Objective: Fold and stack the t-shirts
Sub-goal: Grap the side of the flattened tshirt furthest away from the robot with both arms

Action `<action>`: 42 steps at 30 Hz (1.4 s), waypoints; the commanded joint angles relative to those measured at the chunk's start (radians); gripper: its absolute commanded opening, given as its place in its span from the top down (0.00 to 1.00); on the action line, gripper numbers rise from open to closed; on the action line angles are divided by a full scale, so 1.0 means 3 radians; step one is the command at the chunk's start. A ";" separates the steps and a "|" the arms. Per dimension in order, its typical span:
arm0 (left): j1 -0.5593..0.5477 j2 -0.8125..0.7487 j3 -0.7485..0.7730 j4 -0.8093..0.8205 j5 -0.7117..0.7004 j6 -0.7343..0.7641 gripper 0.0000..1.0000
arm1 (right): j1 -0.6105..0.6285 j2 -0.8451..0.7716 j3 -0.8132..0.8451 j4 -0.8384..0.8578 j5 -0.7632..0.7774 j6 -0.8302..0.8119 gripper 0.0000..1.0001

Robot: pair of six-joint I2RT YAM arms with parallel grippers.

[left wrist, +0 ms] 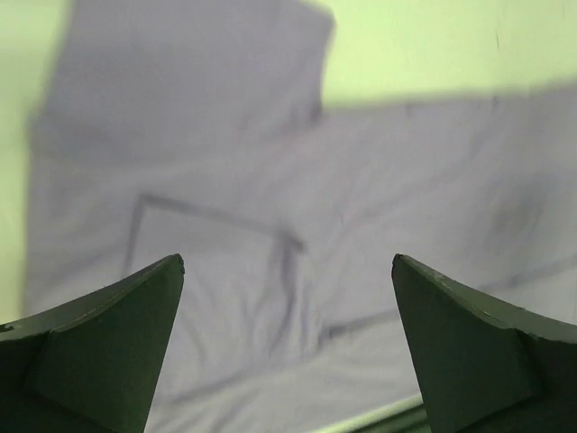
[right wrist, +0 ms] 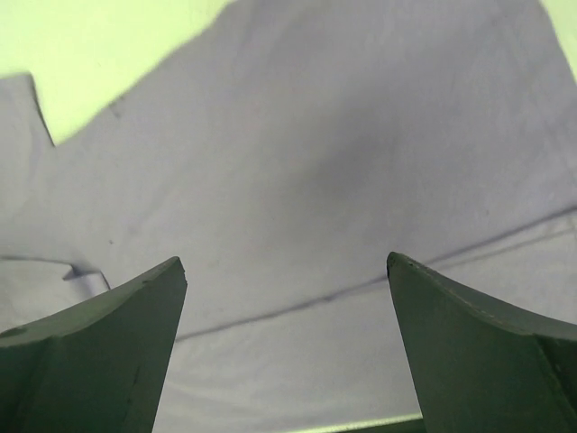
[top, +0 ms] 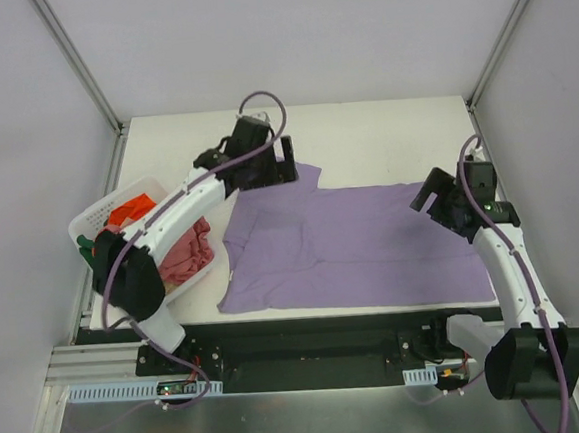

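Grippers both spread wide, nothing held. Left gripper hangs over the sleeve end of the lavender t-shirt, right gripper over its right side. Shirt lies flat on table. Salmon pink shirt and orange-red shirt sit bunched in white basket at left.

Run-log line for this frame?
stage: fold under way | lavender t-shirt: partly folded on table | left gripper: open, over far sleeve | right gripper: open, over shirt's other end | basket: pink shirt, orange-red shirt inside
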 commanded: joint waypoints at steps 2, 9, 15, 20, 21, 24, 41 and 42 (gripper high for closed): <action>0.0597 0.1016 0.1271 -0.0559 -0.0169 0.0295 0.01 | -0.0079 0.0323 0.0320 0.0076 0.0120 -0.0094 0.04; 0.0874 0.2586 0.3307 -0.0745 -0.0420 0.0739 0.01 | -0.0161 0.0569 0.0311 0.0107 0.0073 -0.0139 0.04; 0.1032 0.3074 0.3560 -0.0413 -0.0042 0.0521 0.01 | -0.0202 0.0656 0.0280 0.0132 -0.0070 -0.0150 0.04; 0.1063 0.3258 0.3519 -0.0362 0.0281 0.0351 0.01 | -0.0222 0.0707 0.0270 0.0143 -0.0141 -0.0150 0.04; 0.1063 0.3288 0.3524 -0.0346 0.0347 0.0306 0.01 | -0.0227 0.0702 0.0265 0.0153 -0.0152 -0.0150 0.04; 0.1063 0.3401 0.3534 -0.0310 0.0414 0.0173 0.01 | -0.0238 0.0692 0.0259 0.0148 -0.0192 -0.0150 0.04; 0.1028 0.3376 0.3371 -0.0591 0.0527 0.0335 0.17 | -0.0335 0.0697 0.0188 0.0204 -0.0371 -0.0140 0.04; 0.1012 0.3365 0.3366 -0.0662 0.0471 0.0386 0.18 | -0.0335 0.0702 0.0188 0.0209 -0.0397 -0.0134 0.04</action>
